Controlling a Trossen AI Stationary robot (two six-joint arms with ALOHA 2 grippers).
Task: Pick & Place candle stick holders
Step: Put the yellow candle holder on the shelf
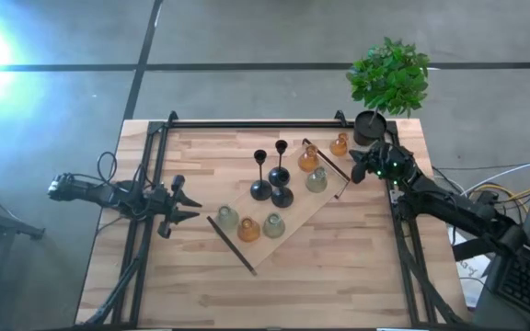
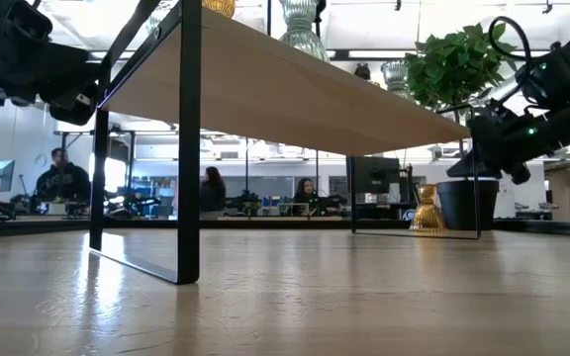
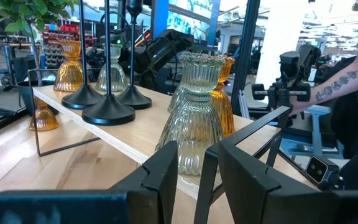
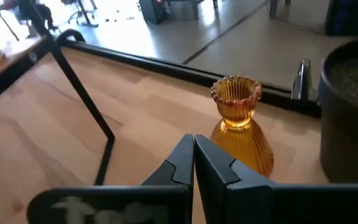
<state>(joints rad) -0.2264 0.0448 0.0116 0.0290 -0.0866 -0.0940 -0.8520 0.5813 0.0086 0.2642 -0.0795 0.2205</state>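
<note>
I hold my closed right pincer (image 4: 193, 146) just short of the upright ribbed amber glass candle holder (image 4: 240, 121) at upper right, left pincer (image 1: 184, 204) part-open, farther off.

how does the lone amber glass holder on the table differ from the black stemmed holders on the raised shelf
The amber ribbed glass holder is squat and bell-shaped; the three black stemmed holders are tall, thin, with round flat bases. The amber one stands alone on the tabletop beside the black plant pot; the black ones cluster on the wooden shelf. All stand upright.
</note>
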